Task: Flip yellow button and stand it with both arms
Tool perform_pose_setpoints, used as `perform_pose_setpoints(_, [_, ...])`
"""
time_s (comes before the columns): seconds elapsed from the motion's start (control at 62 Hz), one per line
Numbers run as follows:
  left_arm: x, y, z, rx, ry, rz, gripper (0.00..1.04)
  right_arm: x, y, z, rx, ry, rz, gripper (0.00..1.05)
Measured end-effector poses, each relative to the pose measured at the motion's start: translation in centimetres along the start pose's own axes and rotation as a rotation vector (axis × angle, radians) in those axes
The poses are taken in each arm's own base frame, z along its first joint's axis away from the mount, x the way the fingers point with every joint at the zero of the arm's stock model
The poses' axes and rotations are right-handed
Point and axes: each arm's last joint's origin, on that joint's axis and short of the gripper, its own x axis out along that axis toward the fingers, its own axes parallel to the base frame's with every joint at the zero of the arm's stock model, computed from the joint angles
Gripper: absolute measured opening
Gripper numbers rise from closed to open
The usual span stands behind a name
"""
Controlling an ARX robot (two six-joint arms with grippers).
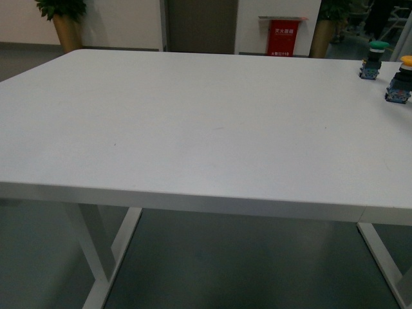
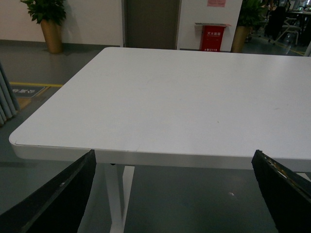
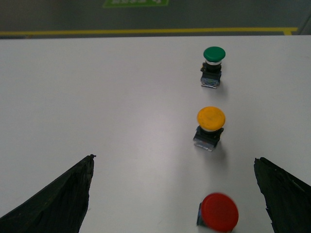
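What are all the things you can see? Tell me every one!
yellow button: one, yellow cap, standing on the table between the other two buttons
green button: one, green cap, standing beyond the yellow one
red button: one, red cap, nearest the right gripper
table: one, white
potted plants: two, green, on the floor behind
red box: one, by the back wall
left gripper: black fingers, open, empty
right gripper: black fingers, open, empty

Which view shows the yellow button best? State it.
Right wrist view: the yellow button is whole, standing cap up. The front view clips it at the right edge; the left wrist view misses it.
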Motion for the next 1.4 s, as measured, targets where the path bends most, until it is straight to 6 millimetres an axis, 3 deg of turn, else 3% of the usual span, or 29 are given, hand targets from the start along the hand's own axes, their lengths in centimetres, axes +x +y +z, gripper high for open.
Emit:
perform_pose_setpoints(0.177, [0.0, 0.0, 0.0, 0.0, 0.0, 0.0, 0.99, -7.1, 1.9, -2.7, 0.083, -0.047, 0.092, 0.98])
perform_pose_setpoints(0.323, [0.0, 0.0, 0.0, 0.0, 0.0, 0.0, 0.99, -11.0, 2.7, -5.3, 0.177, -0.072, 0.131, 0.98])
perform_pose_setpoints(0.468, [0.0, 0.0, 0.0, 0.0, 0.0, 0.0, 0.99, -13.7, 4.0, -9.1, -0.021, -0.366, -0.129, 0.76])
perform_pose_setpoints(0.516, [0.0, 0.0, 0.0, 0.0, 0.0, 0.0, 0.99, -14.9, 4.9, -12.0, -0.063, -0.396, -0.16, 0.63])
perform_pose_setpoints(0.565, [0.0, 0.0, 0.0, 0.0, 0.0, 0.0, 0.99, -15.2, 5.3, -13.8, -0.079, -0.402, -0.157, 0.54])
perform_pose_setpoints(0.726, [0.0, 0.0, 0.0, 0.0, 0.0, 0.0, 0.99, -14.8, 5.8, -17.3, -0.093, -0.389, -0.161, 0.28])
perform_pose_setpoints(0.839, [0.0, 0.0, 0.0, 0.0, 0.0, 0.0, 0.99, -14.5, 6.1, -19.8, -0.1, -0.375, -0.165, 0.03])
perform_pose_setpoints(0.984, [0.0, 0.0, 0.0, 0.0, 0.0, 0.0, 0.99, -14.5, 7.0, -21.3, -0.102, -0.383, -0.153, 0.03])
perform_pose_setpoints(1.403, [0.0, 0.0, 0.0, 0.0, 0.0, 0.0, 0.99, -14.7, 6.8, -24.3, -0.102, -0.385, -0.157, 0.03])
